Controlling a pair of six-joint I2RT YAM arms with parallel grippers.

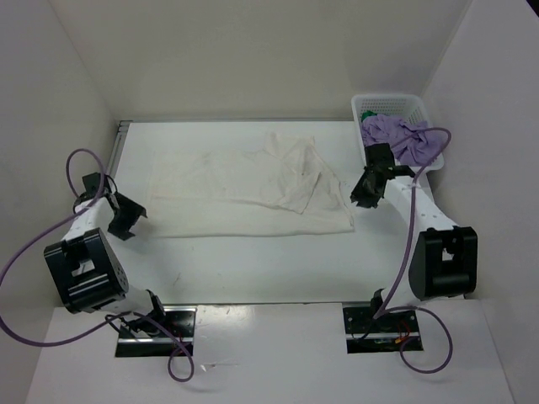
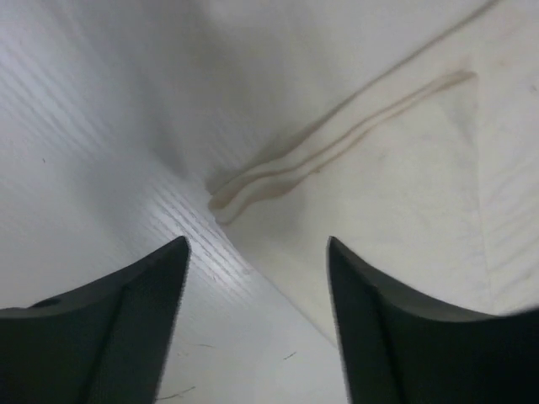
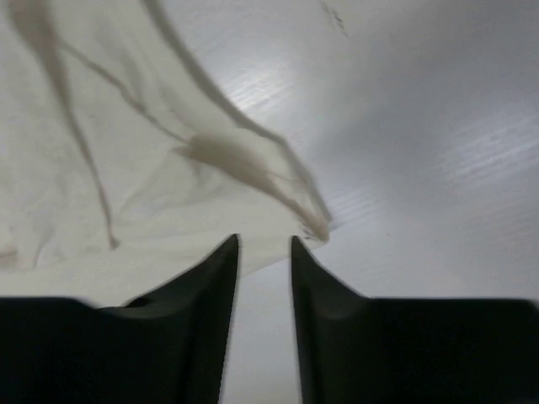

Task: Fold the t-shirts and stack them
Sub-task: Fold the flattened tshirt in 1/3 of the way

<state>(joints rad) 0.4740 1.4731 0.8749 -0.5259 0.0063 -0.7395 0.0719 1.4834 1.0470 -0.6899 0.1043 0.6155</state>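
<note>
white t-shirt (image 1: 253,189): flat mid-table (image 1: 253,269), long axis left to right, right part folded over in creased layers. lilac t-shirt (image 1: 406,139): bunched in basket (image 1: 396,103) at far right corner, a scrap of green t-shirt (image 1: 368,113) beside it. left gripper (image 1: 126,216): low at the white shirt's left edge, jaws wide apart, empty. right gripper (image 1: 364,195): angled down at its right corner, jaws narrowly parted, empty.

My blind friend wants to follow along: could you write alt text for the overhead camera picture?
A white t-shirt lies spread on a white table, rumpled toward its right side, with the robot's left arm at one end and its right arm at the other. In the far right corner a white lattice basket holds a crumpled lilac t-shirt.
</note>
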